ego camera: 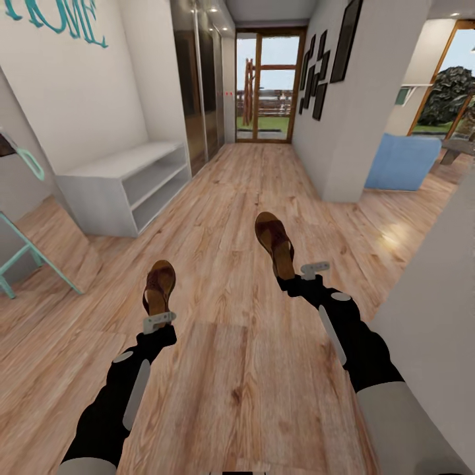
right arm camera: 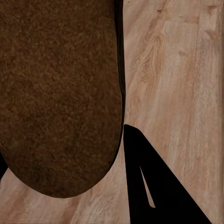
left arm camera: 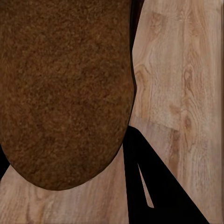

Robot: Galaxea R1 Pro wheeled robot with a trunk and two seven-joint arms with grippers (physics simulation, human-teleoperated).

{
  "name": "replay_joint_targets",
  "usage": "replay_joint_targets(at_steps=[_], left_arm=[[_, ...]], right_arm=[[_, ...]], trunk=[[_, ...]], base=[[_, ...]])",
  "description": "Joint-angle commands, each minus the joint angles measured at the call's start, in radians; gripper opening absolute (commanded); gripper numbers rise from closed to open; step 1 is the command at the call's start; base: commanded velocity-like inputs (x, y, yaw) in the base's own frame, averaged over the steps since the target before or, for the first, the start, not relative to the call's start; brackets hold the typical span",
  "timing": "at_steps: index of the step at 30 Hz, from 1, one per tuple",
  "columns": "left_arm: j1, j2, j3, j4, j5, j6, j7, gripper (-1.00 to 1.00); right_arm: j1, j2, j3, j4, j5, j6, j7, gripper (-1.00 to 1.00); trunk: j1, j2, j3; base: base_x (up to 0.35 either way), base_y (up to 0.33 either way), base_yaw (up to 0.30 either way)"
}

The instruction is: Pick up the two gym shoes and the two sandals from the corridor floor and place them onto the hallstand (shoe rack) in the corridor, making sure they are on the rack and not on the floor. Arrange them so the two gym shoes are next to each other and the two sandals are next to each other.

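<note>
Each of my grippers holds one brown sandal off the corridor floor [ego camera: 231,369]. The left gripper [ego camera: 157,315] is shut on the heel of one sandal [ego camera: 159,284], whose brown sole [left arm camera: 60,93] sits close in the left wrist view beside a dark finger [left arm camera: 156,186]. The right gripper [ego camera: 295,272] is shut on the heel of the other sandal [ego camera: 273,239], and its sole [right arm camera: 56,93] shows in the right wrist view next to a finger [right arm camera: 154,182]. The light-grey hallstand [ego camera: 109,171] stands against the left wall ahead, its top and shelves bare. The gym shoes are out of view.
A turquoise frame [ego camera: 26,254] stands at the near left. A white wall corner [ego camera: 343,138] and a blue armchair [ego camera: 402,161] lie ahead to the right, and a wall [ego camera: 435,303] is close on my right. Mirrored wardrobe doors [ego camera: 198,79] line the left wall and a glass door [ego camera: 270,86] ends the corridor.
</note>
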Motion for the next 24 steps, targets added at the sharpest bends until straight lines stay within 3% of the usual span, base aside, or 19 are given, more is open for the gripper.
replay_joint_targets(at_steps=[1,24], left_arm=[[0.000,-0.001,0.002,-0.001,0.007,0.007,-0.001,-1.00],[-0.001,-0.002,0.001,-0.001,0.007,0.007,-0.001,-1.00]], right_arm=[[0.000,-0.001,0.001,-0.001,-0.003,0.006,-0.002,-1.00],[0.000,-0.001,0.001,-0.001,-0.003,0.007,-0.002,-1.00]], trunk=[[-0.001,0.000,0.005],[-0.010,0.005,0.124]], base=[[0.000,0.000,0.000],[0.000,0.000,0.000]])
